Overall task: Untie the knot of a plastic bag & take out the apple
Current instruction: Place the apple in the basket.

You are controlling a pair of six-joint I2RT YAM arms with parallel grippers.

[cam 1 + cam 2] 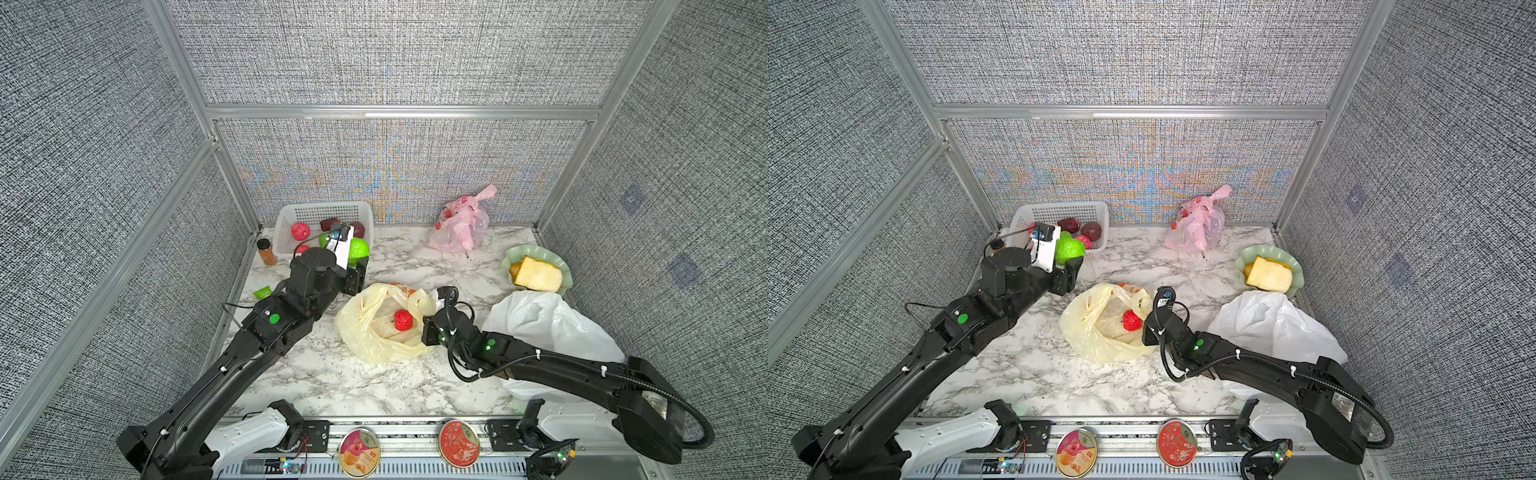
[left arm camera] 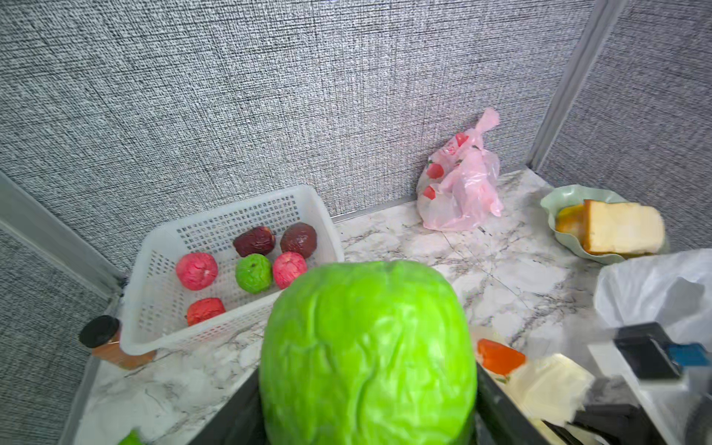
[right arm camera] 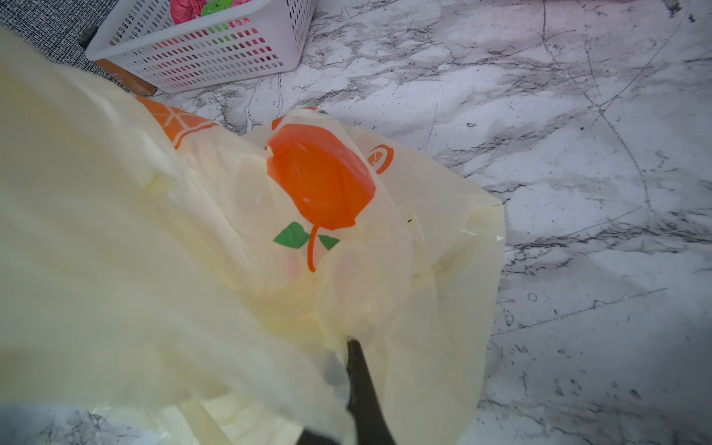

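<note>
Marbled white tabletop point(image 1: 332, 382) is enclosed on three sides by grey woven walls. Near the middle of both top views a pale yellow bag point(image 1: 365, 332) printed with oranges is spread on the marble. Its mouth is agape, and a red fruit point(image 1: 403, 320) is seen lying inside it. The bag's right edge is pinched by the right gripper point(image 3: 352, 346), whose jaws are closed tight on the film; a fold of it is gathered at the dark fingertip. Up and to the left of the bag, the green apple point(image 2: 366, 354) is clamped between the jaws of the left gripper point(image 1: 359, 258), which are parted only as wide as the fruit. It is held close to the near corner of the white basket point(image 1: 286, 216) at the upper left, in which six smaller fruits are seen. A black-capped jar point(image 1: 266, 251) is stood just left of the basket. A knotted pink bag point(image 1: 461, 228) is set against the back wall. A green dish point(image 1: 508, 262) with bread point(image 1: 538, 274) is placed at the right edge, and a white bag point(image 1: 548, 324) is heaped just below it.
</note>
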